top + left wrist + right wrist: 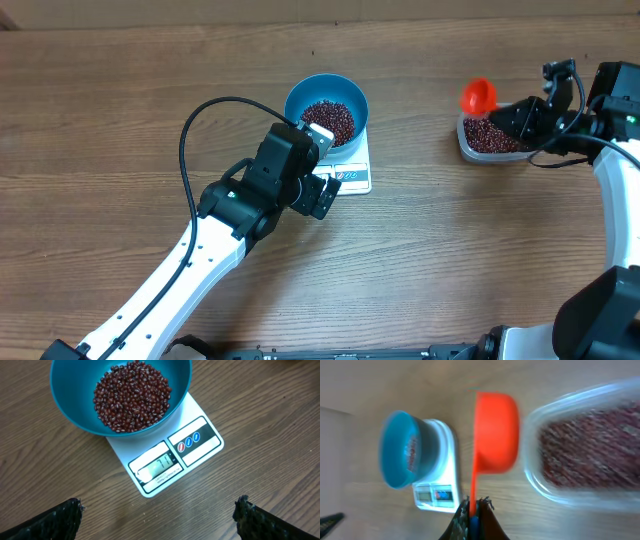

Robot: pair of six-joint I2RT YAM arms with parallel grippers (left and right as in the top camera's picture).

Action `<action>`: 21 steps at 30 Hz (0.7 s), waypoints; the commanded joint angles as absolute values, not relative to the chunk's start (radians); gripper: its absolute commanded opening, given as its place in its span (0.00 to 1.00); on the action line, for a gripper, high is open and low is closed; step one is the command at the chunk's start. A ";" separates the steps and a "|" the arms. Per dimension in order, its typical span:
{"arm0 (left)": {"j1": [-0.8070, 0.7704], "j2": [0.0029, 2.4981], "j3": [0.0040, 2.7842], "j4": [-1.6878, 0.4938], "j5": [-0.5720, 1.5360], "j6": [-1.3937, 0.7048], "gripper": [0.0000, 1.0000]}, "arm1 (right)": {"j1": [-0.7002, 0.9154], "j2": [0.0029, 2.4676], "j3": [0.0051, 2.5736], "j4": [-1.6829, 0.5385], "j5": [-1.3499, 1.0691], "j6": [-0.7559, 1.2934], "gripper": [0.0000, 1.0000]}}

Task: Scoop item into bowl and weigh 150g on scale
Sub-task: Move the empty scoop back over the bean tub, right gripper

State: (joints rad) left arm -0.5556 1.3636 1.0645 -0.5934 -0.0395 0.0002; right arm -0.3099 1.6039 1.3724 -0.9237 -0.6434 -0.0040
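Roughly, you are midway through. The round bright blue bowl point(70, 405) sits on the small flat white rectangular digital scale point(122, 452), a little off-centre toward the edge away from the display, and it carries a loose heap of small dark red-maroon beans point(131, 396) covering its bottom. The scale's display window point(157, 467) shows digits that look like seventy-seven, though the last stroke is hard to read. By that reading you have about half of the target weight, so I judge that more scoops and a careful last top-up are left.

Your left tool point(159, 504) hangs over the wooden desk point(120, 90) just in front of the scale, its fingers spread wide and holding nothing. Your right tool point(475, 510) is pressed together on the thin handle of the orange plastic scoop point(495, 430), which hangs at the near end of the clear rounded-rectangular plastic tub point(470, 155), well apart from the bowl. The view is too blurred to tell whether the scoop is loaded.

Counted: one bowl, one scale, one scoop, one tub, two arms. The beans lie in two lots, one in the bowl and one in the tub, far too many to count singly. The tub looks well stocked.
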 commanded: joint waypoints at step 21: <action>-0.553 1.370 1.061 -0.590 -0.033 0.012 1.00 | -0.109 1.594 1.662 -1.206 0.132 -0.267 0.04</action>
